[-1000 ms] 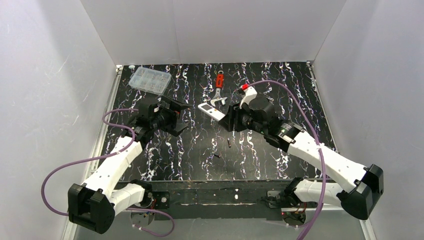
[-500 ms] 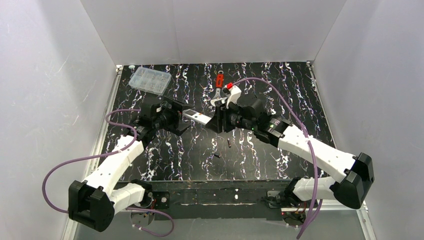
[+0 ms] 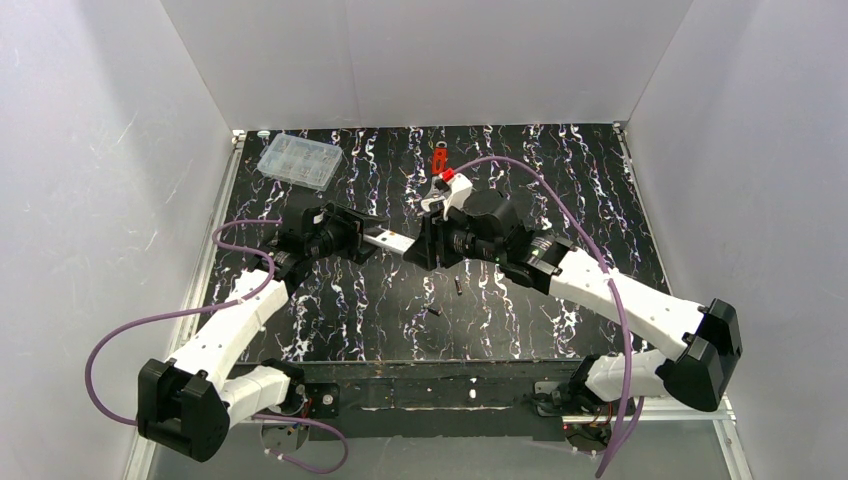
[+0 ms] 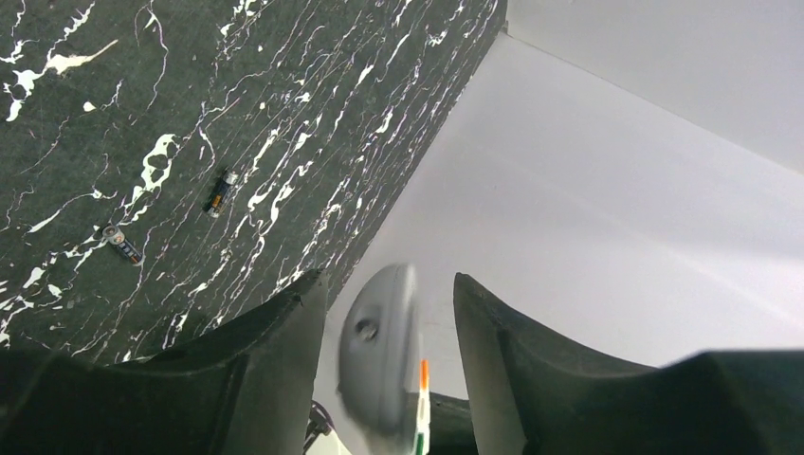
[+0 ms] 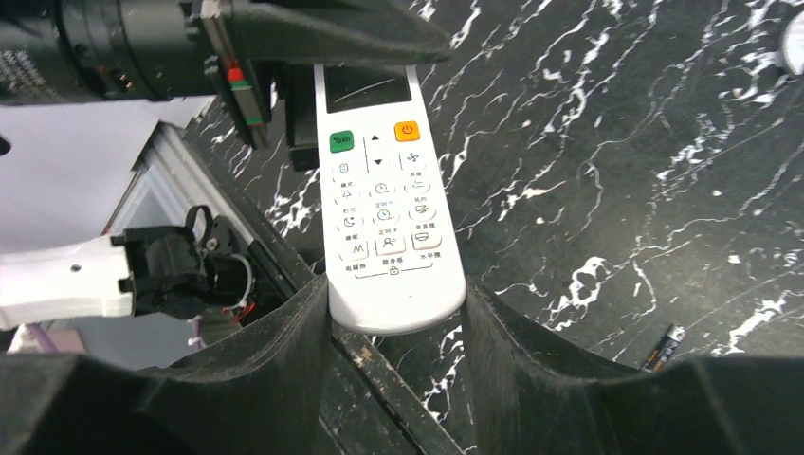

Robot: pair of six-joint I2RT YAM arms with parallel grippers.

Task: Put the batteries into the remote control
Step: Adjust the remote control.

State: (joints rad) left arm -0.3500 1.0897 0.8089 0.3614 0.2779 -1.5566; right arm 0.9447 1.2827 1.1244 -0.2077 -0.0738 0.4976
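The remote control (image 5: 393, 237) is smooth white plastic.

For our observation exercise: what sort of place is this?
Probably a robot test booth: white walls box in a black marbled table, a left arm and right arm are bolted at its near edge, with props like a remote control and wrench.

This is a robotics lab test cell. A black, white-veined marble-pattern tabletop (image 3: 520, 300) is boxed in on three sides by plain white panel walls (image 3: 420, 60). Silver aluminium rails (image 3: 215, 240) run along its side edges. A white-and-black left robot arm (image 3: 225, 325) and a matching right robot arm (image 3: 620, 300) are bolted at its near edge, each trailing a purple cable (image 3: 120, 335).
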